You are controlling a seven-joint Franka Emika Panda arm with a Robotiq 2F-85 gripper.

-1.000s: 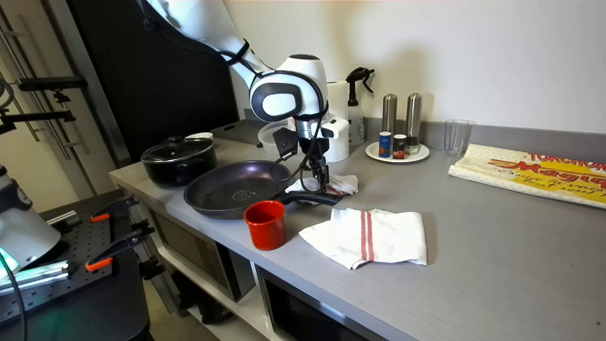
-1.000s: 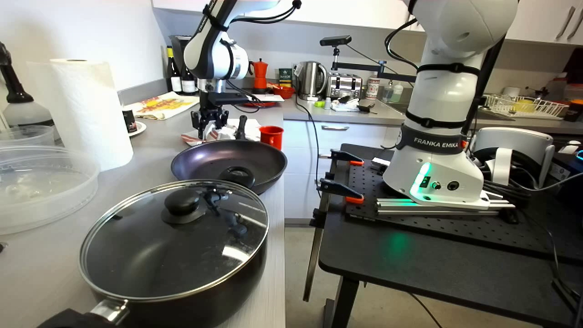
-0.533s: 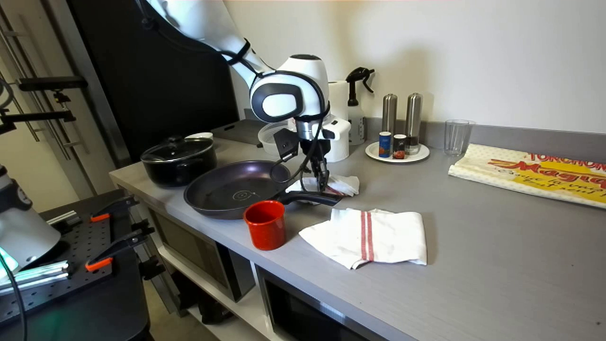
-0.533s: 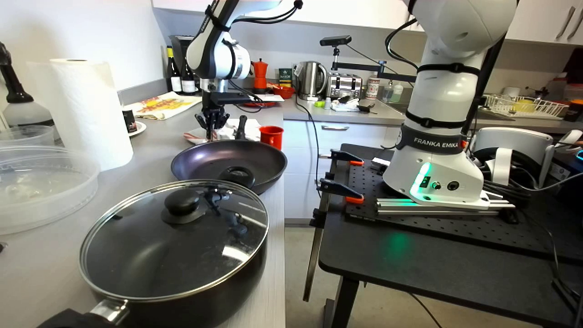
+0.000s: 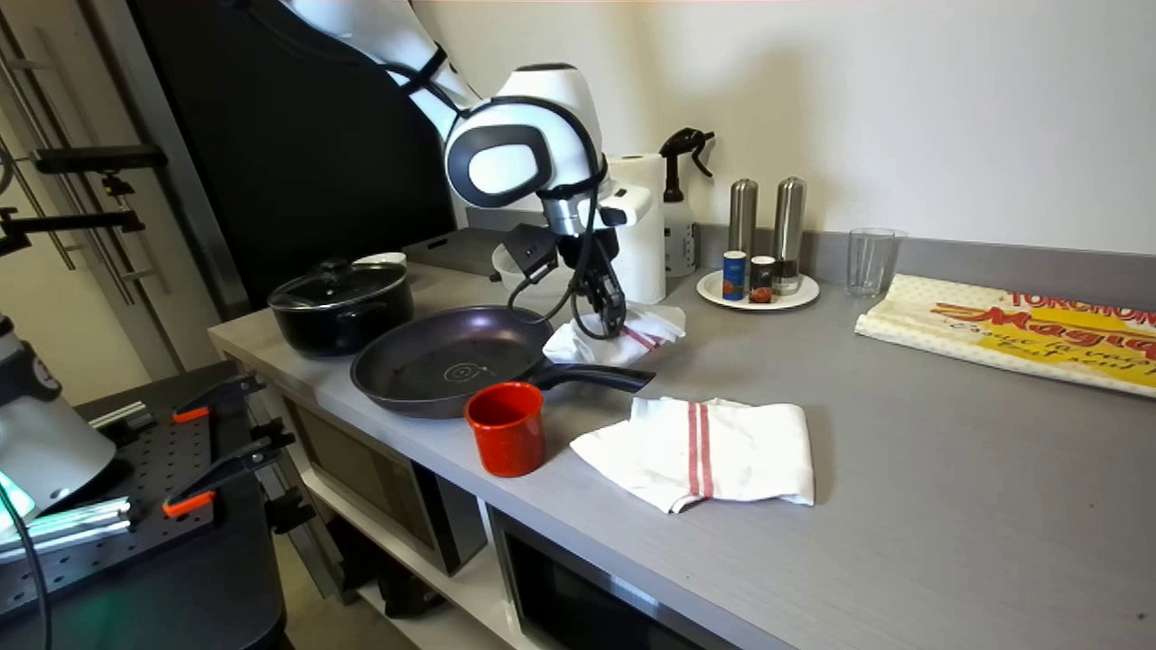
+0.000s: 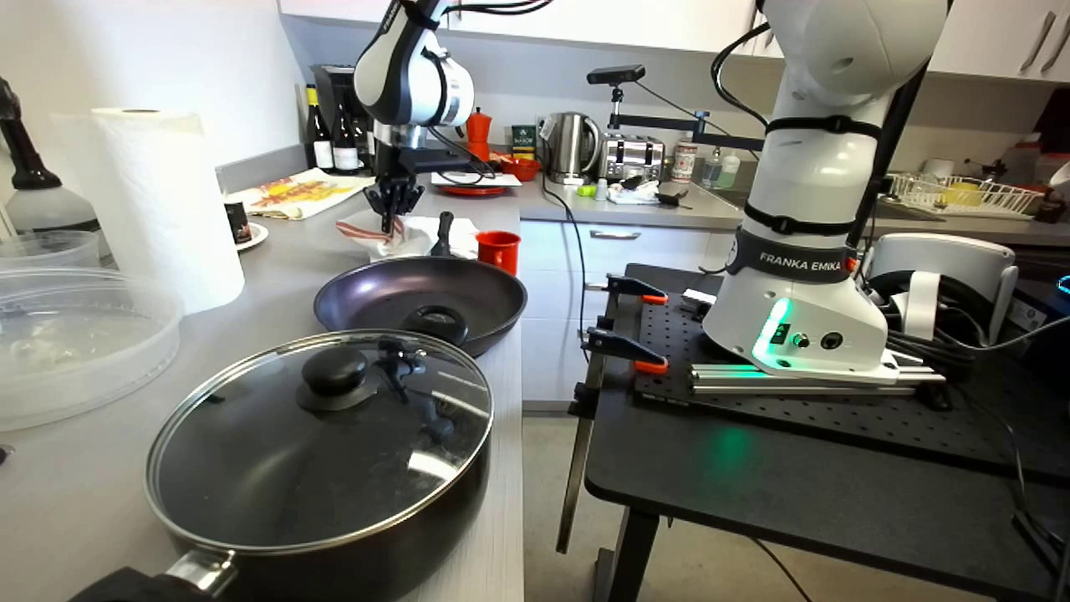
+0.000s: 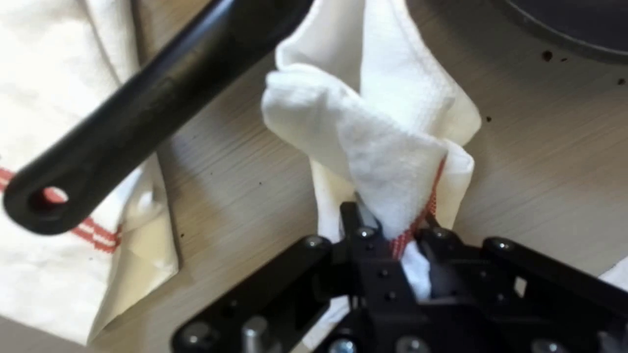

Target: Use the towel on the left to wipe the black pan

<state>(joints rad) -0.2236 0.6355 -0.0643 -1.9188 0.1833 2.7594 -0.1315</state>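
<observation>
The black pan (image 5: 461, 357) rests on the counter, its handle (image 7: 147, 108) crossing the upper left of the wrist view. Just behind that handle, my gripper (image 7: 392, 223) is shut on the towel in the middle of that view, white with a red stripe and bunched between the fingers. In an exterior view this towel (image 5: 655, 329) hangs from my gripper (image 5: 612, 327), partly raised; whether its lower folds touch the counter I cannot tell. A second striped white towel (image 5: 722, 451) lies folded flat in front of the handle. The gripper (image 6: 389, 224) is beyond the pan (image 6: 393, 293) in an exterior view.
A red mug (image 5: 508, 433) stands beside the pan near the counter edge. A lidded pot (image 5: 341, 307) is on the pan's far side. Paper towel roll (image 6: 171, 209), plastic tub (image 6: 84, 351) and a plate (image 5: 804, 293) with shakers stand towards the wall.
The jaws have closed on the towel. The gripper has then risen, lifting the gripped part of the towel with it. Pan, mug and the flat towel have stayed in place.
</observation>
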